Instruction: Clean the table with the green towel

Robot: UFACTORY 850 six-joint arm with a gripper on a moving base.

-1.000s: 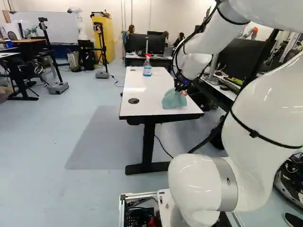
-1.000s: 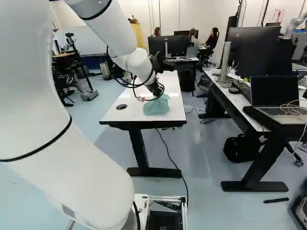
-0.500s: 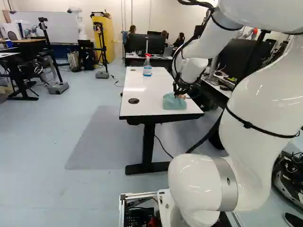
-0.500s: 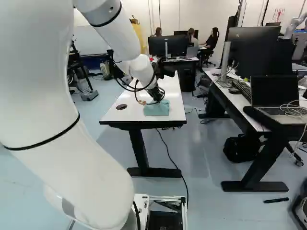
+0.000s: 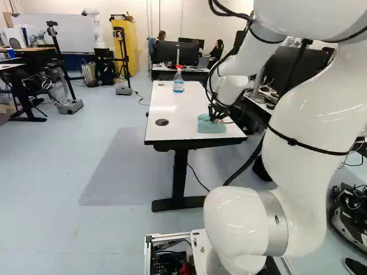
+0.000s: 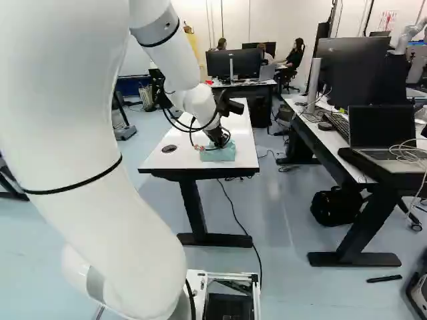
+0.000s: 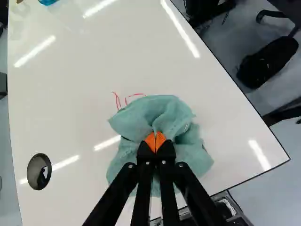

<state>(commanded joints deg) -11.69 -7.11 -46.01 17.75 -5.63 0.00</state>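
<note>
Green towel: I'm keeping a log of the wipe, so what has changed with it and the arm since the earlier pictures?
The arm has leaned ahead and brought the claw lower; the green towel, now pinched in it, sits lower and flatter on the table. I see nothing let go. The spray bottle, table and base stayed put.

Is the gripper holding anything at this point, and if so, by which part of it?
Yes, the green towel: the fingers pinch a bunched fold near its middle, while the rest spreads out around them on the table.
</note>
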